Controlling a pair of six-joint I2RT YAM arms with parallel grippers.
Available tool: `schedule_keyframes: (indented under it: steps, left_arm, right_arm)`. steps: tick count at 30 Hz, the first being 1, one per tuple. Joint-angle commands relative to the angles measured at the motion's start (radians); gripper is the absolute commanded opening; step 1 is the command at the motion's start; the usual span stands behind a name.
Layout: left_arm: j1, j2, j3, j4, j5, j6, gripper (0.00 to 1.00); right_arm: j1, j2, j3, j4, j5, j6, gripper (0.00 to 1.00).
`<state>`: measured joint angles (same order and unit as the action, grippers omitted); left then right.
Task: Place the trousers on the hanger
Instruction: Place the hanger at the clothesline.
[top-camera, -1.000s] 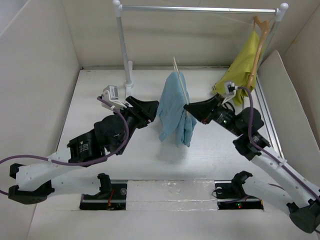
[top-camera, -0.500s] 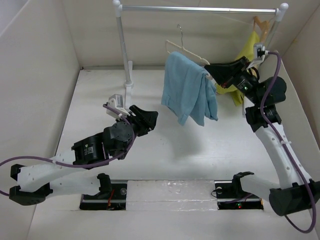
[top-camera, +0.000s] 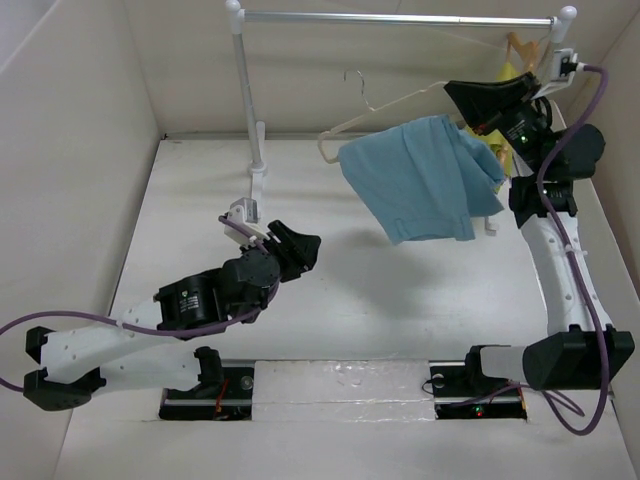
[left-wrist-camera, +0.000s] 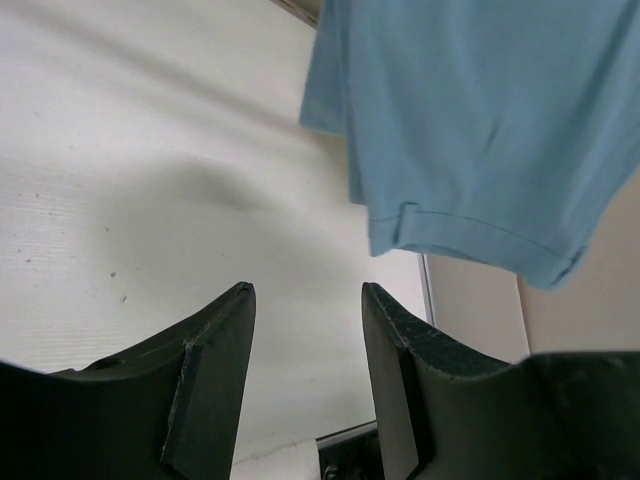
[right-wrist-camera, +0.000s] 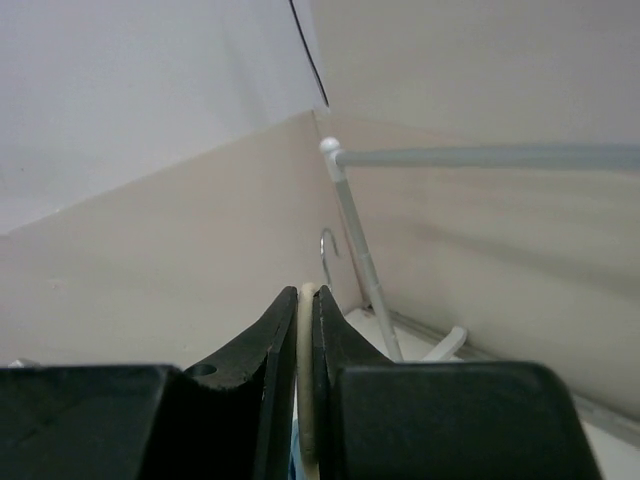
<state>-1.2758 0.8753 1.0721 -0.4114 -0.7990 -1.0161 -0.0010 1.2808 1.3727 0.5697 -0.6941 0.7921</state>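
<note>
The light blue trousers (top-camera: 425, 178) hang draped over the cream-white hanger (top-camera: 372, 112), held up in the air below the rail. My right gripper (top-camera: 452, 90) is shut on the hanger's right end; in the right wrist view the cream hanger (right-wrist-camera: 307, 390) is pinched between the fingers, its hook (right-wrist-camera: 326, 245) ahead. My left gripper (top-camera: 305, 245) is open and empty well above the table, left of and below the trousers. In the left wrist view the trousers (left-wrist-camera: 480, 120) hang above and beyond my open left gripper (left-wrist-camera: 305, 300).
A clothes rail (top-camera: 400, 18) on a white post (top-camera: 248, 100) spans the back. A yellow-green garment on a tan wooden hanger (top-camera: 520, 50) hangs at its right end, behind my right arm. White walls enclose the table (top-camera: 200, 200).
My right gripper has lifted the hanger with the trousers up and to the right, toward the rail. My left gripper has lowered.
</note>
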Motion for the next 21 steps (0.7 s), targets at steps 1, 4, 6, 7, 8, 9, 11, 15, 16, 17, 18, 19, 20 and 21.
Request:
schedule_keyframes:
  steps: [1, 4, 6, 7, 8, 9, 11, 15, 16, 17, 18, 19, 20, 21]
  left_arm:
    - [0.001, 0.002, -0.003, -0.001, -0.019, -0.044, 0.42]
    - [0.001, 0.01, 0.008, 0.005, -0.022, -0.036, 0.42]
    - [0.001, 0.017, 0.011, 0.022, -0.013, -0.024, 0.42]
    - [0.001, 0.022, 0.012, 0.022, -0.009, -0.022, 0.42]
    - [0.001, 0.028, 0.017, 0.026, -0.003, -0.019, 0.42]
    - [0.001, 0.03, 0.017, 0.031, -0.006, -0.018, 0.42]
    - [0.001, 0.045, 0.038, 0.077, -0.035, 0.011, 0.43]
    - [0.001, 0.114, 0.152, 0.198, -0.062, 0.184, 0.56]
    - [0.001, 0.16, 0.181, 0.216, -0.059, 0.21, 0.56]
    - [0.001, 0.186, 0.239, 0.227, -0.045, 0.23, 0.56]
    - [0.001, 0.207, 0.262, 0.229, -0.036, 0.244, 0.56]
    - [0.001, 0.238, 0.278, 0.235, -0.023, 0.26, 0.56]
    - [0.001, 0.249, 0.279, 0.252, 0.01, 0.263, 0.56]
    - [0.001, 0.255, 0.269, 0.266, 0.026, 0.261, 0.56]
  right_arm:
    - [-0.031, -0.023, 0.137, 0.259, 0.039, 0.067, 0.0]
    - [-0.071, -0.005, 0.192, 0.24, 0.042, 0.071, 0.0]
    - [-0.096, 0.011, 0.235, 0.248, 0.054, 0.087, 0.0]
    - [-0.109, 0.034, 0.255, 0.248, 0.056, 0.099, 0.0]
    - [-0.131, 0.047, 0.276, 0.249, 0.064, 0.102, 0.0]
    - [-0.131, 0.061, 0.31, 0.246, 0.065, 0.108, 0.0]
    - [-0.14, 0.094, 0.336, 0.262, 0.05, 0.131, 0.0]
    - [-0.14, 0.089, 0.335, 0.228, 0.065, 0.108, 0.0]
    - [-0.14, 0.089, 0.342, 0.222, 0.073, 0.101, 0.0]
    - [-0.14, 0.104, 0.354, 0.219, 0.076, 0.099, 0.0]
    - [-0.149, 0.118, 0.371, 0.208, 0.076, 0.099, 0.0]
    - [-0.165, 0.132, 0.417, 0.2, 0.076, 0.099, 0.0]
    - [-0.174, 0.146, 0.44, 0.197, 0.07, 0.096, 0.0]
    - [-0.174, 0.175, 0.465, 0.182, 0.068, 0.096, 0.0]
